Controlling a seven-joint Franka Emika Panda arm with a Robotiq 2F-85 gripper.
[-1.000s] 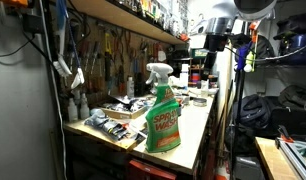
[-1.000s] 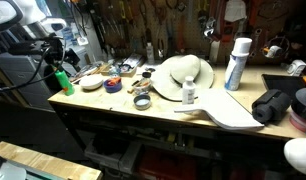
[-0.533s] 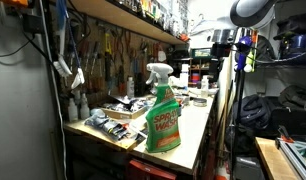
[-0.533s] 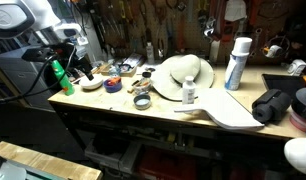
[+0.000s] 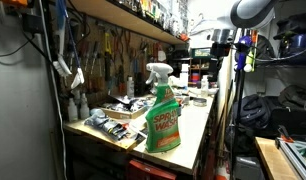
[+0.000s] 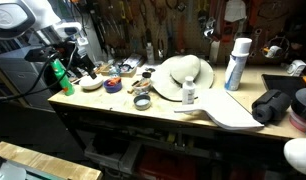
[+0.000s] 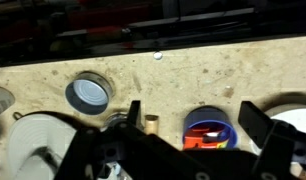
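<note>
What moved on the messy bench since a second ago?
Only the robot. Its arm swung a little to the right in this exterior view, above the end of the workbench, and is still moving. The gripper is open above the bench near the white bowl and blue tin; it took and dropped nothing. The green spray bottle and white hat stayed put.

- green plastic spray bottle w/ white trigger point(image 5: 163, 120), upright at bench corner;
- wide-brimmed white hat point(image 6: 181, 75), mid-bench;
- small white bottle point(image 6: 189, 93), upright, just in front of hat;
- tall white spray can point(image 6: 236, 64), upright, near hat;
- white dustpan point(image 6: 228, 112), flat at front edge;
- black bag point(image 6: 276, 105), next to dustpan;
- hand tools point(image 6: 163, 25) hung on back wall.
</note>
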